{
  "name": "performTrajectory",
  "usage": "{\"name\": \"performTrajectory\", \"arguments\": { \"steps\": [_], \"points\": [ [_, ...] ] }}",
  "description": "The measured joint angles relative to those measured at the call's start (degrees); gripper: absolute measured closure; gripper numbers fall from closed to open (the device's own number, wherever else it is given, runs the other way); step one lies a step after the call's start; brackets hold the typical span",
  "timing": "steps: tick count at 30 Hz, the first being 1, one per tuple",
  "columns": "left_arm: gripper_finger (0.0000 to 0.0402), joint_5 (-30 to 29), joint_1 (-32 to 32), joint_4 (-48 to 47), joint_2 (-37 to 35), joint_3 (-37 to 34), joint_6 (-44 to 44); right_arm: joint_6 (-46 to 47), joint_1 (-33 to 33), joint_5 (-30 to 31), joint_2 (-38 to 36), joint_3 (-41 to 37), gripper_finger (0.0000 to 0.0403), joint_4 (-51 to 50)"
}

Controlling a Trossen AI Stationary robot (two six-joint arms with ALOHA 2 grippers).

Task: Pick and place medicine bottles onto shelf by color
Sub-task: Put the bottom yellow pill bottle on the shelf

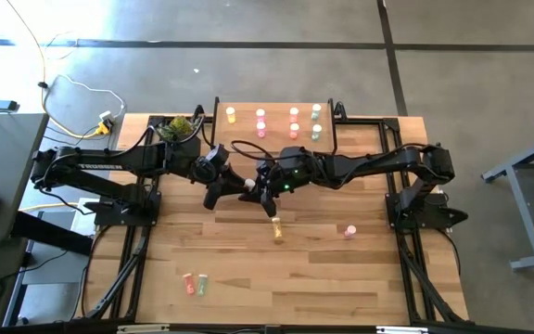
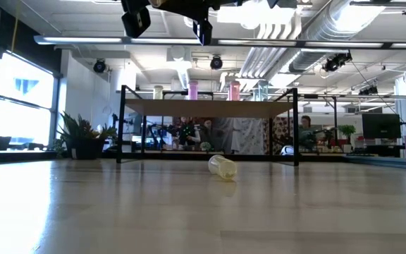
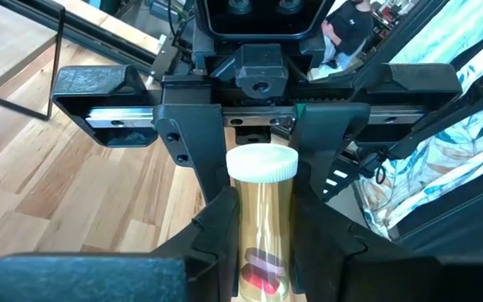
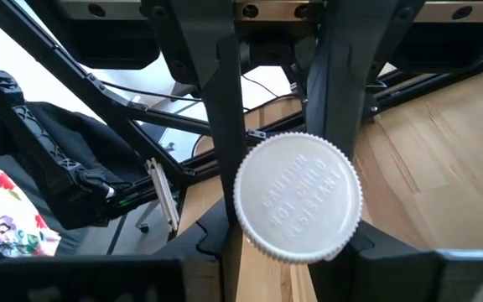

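Handover point: both grippers meet above the table's middle, in front of the shelf [image 1: 276, 119], nose to nose.
Yellow bottle [image 3: 261, 220]: clear yellow body, white cap [image 4: 298, 199], red contents visible inside; held in the air between the two grippers.
Left gripper [image 3: 262, 231]: fingers clamped against the bottle's sides.
Right gripper [image 4: 279, 143]: fingers also pressed on the same bottle, just below its cap.
Shelf: seven bottles standing on it, yellow, pink and green.
Tabletop [image 1: 248, 269]: one yellow bottle on its side [image 1: 277, 229], one pink bottle [image 1: 349, 231] well to its right, small cluster [image 1: 194, 284] near the front edge.
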Motion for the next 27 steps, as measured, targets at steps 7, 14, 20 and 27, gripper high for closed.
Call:
{"name": "performTrajectory", "arguments": {
  "steps": [7, 14, 20, 27],
  "points": [
    [0.0318, 0.1, 0.0, 0.1, 0.0, 0.0, 0.0, 0.0, 0.0, 0.0, 0.0, 0.0, 0.0308, 0.0],
    [0.0318, 0.2, 0.0, 0.2, 0.1, 0.0, 0.0, -0.2, 0.0, 0.1, 0.0, 0.0, 0.0308, 0.0],
    [0.0319, 0.2, 0.0, 0.0, 0.1, 0.0, 0.5, -0.4, 0.0, 1.5, 0.0, 0.0, 0.0308, -0.2],
    [0.0319, 0.0, 0.0, -0.2, 0.1, 0.0, 1.5, -0.4, 0.0, 2.4, 0.0, 0.0, 0.0308, -0.4]
  ]
}}
